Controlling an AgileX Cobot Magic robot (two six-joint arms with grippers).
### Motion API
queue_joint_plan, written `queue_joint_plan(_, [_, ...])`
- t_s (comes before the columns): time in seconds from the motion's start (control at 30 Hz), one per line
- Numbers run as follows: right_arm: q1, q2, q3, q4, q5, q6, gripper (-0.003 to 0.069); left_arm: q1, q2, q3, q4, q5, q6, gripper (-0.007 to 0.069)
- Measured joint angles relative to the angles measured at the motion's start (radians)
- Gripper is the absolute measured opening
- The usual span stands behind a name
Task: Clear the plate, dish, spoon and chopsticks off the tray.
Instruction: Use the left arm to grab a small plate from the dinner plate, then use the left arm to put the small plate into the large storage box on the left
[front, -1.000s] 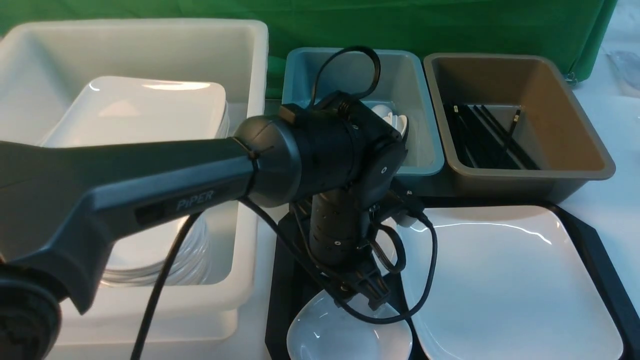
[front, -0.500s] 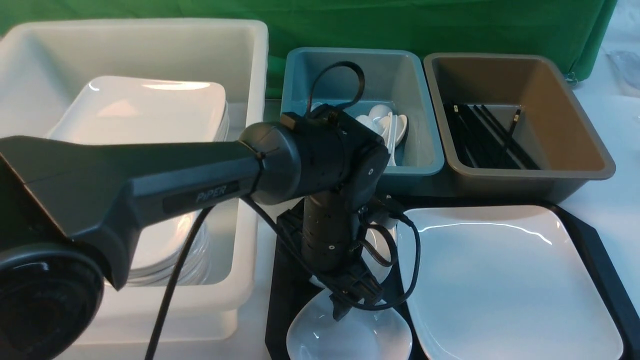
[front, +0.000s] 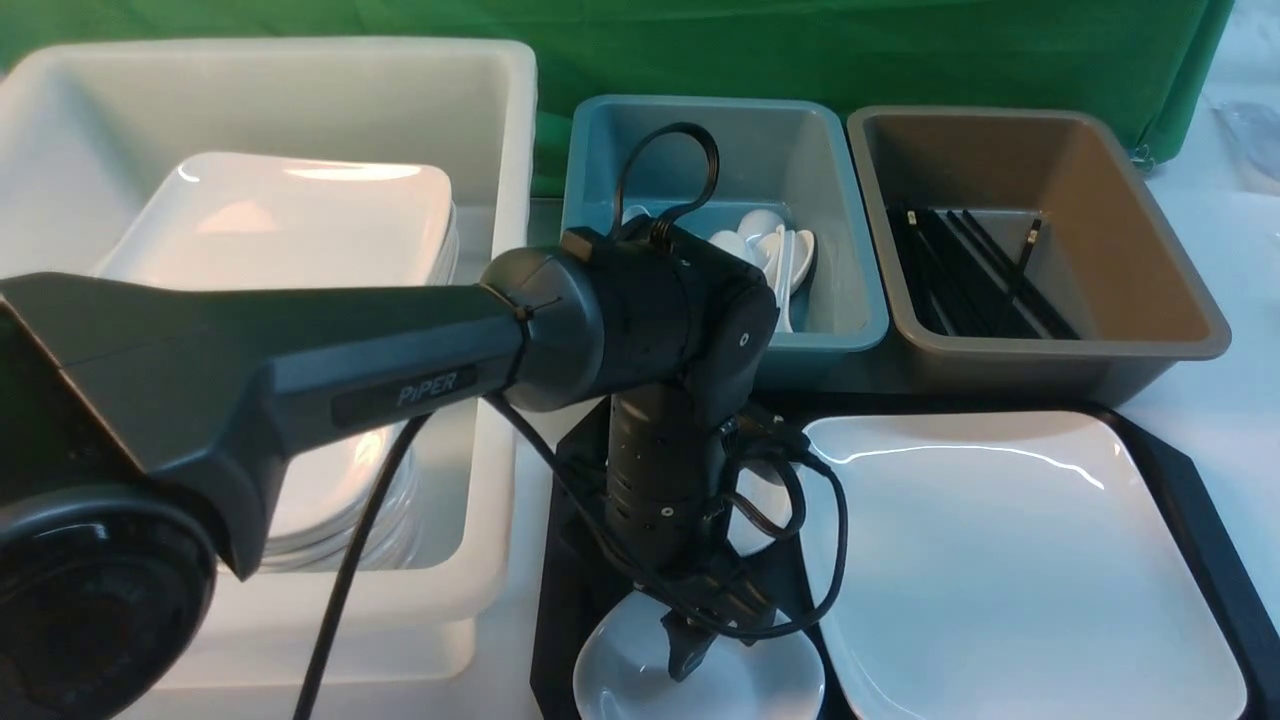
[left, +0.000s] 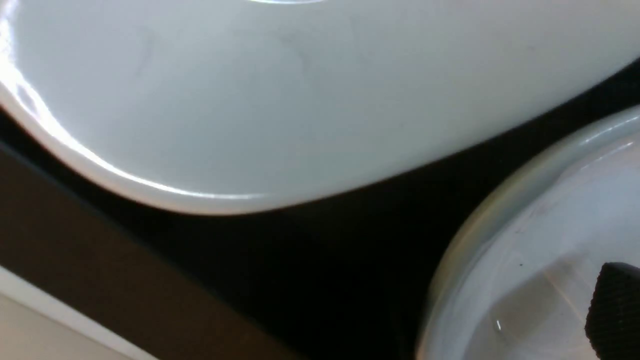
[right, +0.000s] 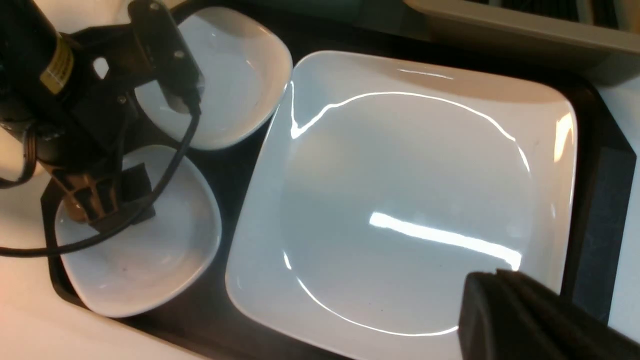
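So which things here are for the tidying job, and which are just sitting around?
For the job:
black rectangular plastic tray
large glossy white square plate
two small white rounded-square dishes
blue plastic tub holding white spoons
brown plastic tub holding black chopsticks
big white tub of stacked plates

Just there:
green cloth backdrop
white table cover
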Motion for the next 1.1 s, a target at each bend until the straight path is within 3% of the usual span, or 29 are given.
queue_joint_plan(0.17, [0.0, 0.0, 0.0, 0.0, 0.0, 0.0, 0.0018, 0.0, 0.001, 0.0, 0.0, -0.047, 0.039, 0.0328])
queue_joint_plan(0.23, [0.0, 0.0, 0.0, 0.0, 0.0, 0.0, 0.0018, 0.0, 0.01, 0.0, 0.0, -0.056, 0.051, 0.023])
queue_joint_plan(0.33, [0.0, 0.0, 0.0, 0.0, 0.0, -0.003, 0.0018, 0.001, 0.019, -0.005, -0.006, -0.032, 0.078, 0.0154])
queue_joint_plan(0.6, [0.0, 0.0, 0.0, 0.0, -0.001, -0.012, 0.0018, 0.003, 0.011, -0.006, -0.011, -0.011, 0.076, 0.0143])
queue_joint_plan(0.87, [0.0, 0.0, 0.0, 0.002, -0.001, -0.015, 0.0018, 0.003, -0.107, -0.006, 0.014, 0.013, 0.067, 0.0035])
queue_joint_plan(1.1, [0.0, 0.0, 0.0, 0.007, -0.009, -0.021, 0.0018, 0.003, -0.197, -0.006, 0.032, 0.006, 0.057, 0.0019])
